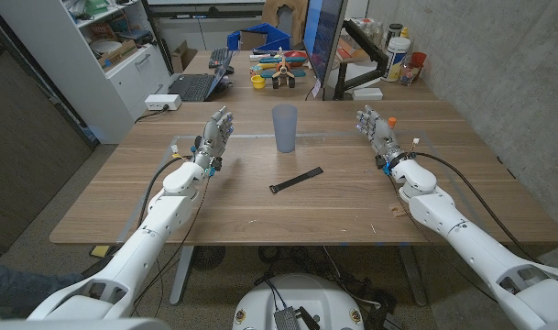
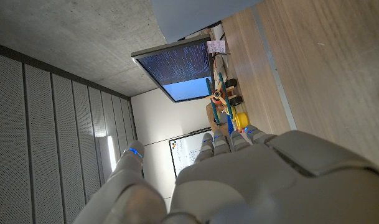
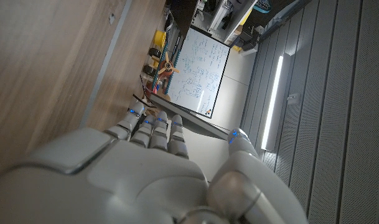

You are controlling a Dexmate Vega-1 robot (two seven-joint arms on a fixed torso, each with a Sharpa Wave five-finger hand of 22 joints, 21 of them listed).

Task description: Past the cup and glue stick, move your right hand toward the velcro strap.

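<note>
One velcro strap (image 1: 295,180), flat, long axis toward right hand (image 1: 377,131).

We saw a grey-blue cup (image 1: 285,127) standing upright toward the table's (image 1: 462,183) far edge, a black velcro strap (image 1: 295,180) lying mid-table nearer us. Our left hand (image 1: 214,135) and right hand (image 1: 377,131) stood empty, fingers apart, flanking the cup.

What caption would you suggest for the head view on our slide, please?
Both hands, left and right, wait open flanking the cup; the velcro strap lies untouched.
</note>
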